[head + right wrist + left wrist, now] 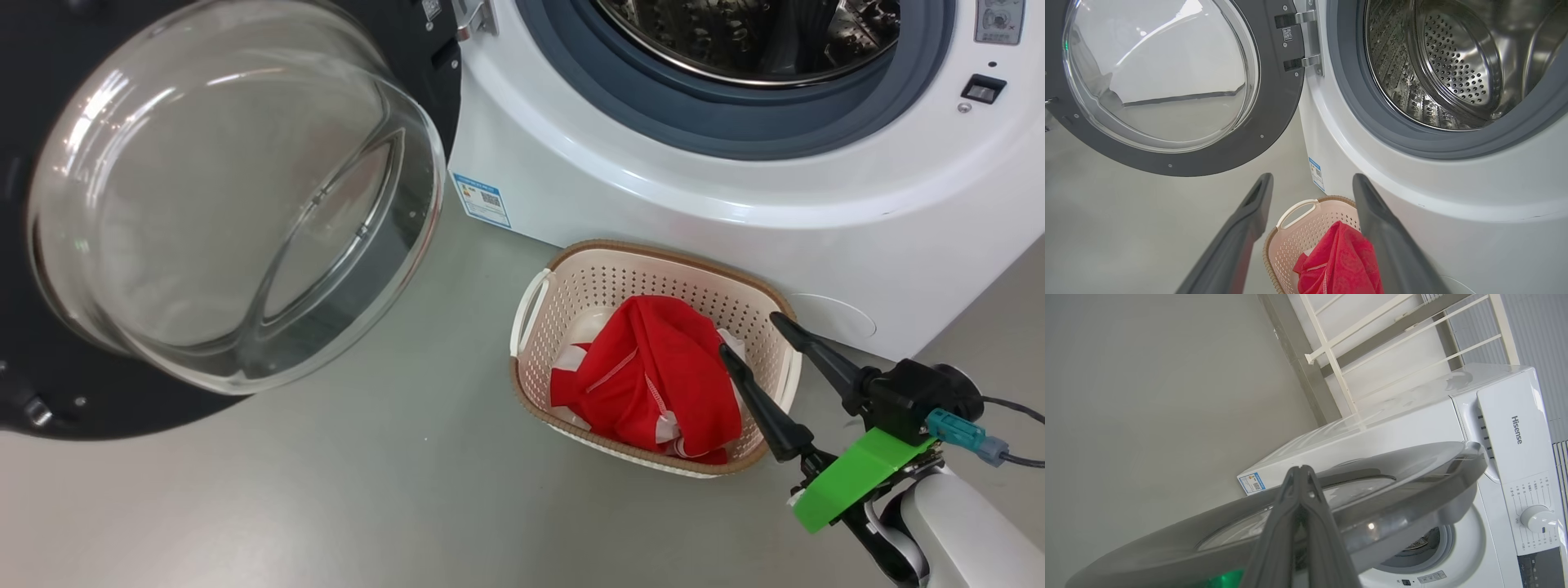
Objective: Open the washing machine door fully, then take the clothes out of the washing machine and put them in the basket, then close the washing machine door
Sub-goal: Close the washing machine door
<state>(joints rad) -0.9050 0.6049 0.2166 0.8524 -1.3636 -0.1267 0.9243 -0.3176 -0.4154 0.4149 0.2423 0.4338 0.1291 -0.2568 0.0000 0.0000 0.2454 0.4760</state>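
Door at left, swung wide open, glass bowl facing out. Left gripper close by door's outer face, jaws pressed together; contact unclear. Washer centre-right. Basket on floor, just before washer's front. Clothes heaped inside basket. Right gripper over basket's right rim, jaws spread, holding nothing, one tip just beside the clothes.
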